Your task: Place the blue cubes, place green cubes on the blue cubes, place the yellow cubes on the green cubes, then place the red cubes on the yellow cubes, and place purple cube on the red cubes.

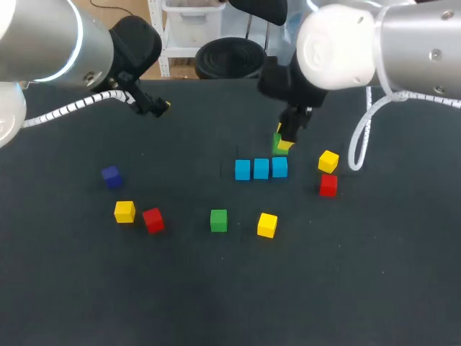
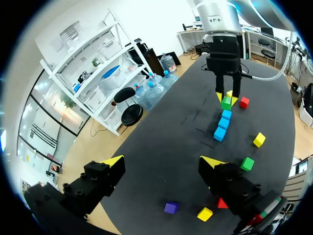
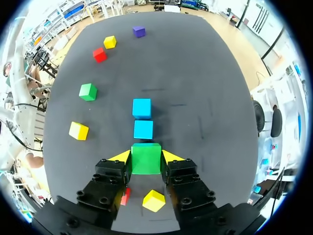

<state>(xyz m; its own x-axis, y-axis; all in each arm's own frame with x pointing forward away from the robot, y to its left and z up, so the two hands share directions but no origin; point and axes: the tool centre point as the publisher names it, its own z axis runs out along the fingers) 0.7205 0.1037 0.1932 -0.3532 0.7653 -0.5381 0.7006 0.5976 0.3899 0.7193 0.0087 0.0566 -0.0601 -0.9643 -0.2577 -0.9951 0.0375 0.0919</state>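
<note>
My right gripper clenched on green cube, hovering over end blue cube of mid-table row. Left gripper spread, empty, near far-left edge. Risk I see: off-centre release tips green cube off, nudges the row.

We can read no text, number, label or sign on anything on the bench. The faces that show on the blue cubes and on the green cube are plain colour, with no print that we can make out.
</note>
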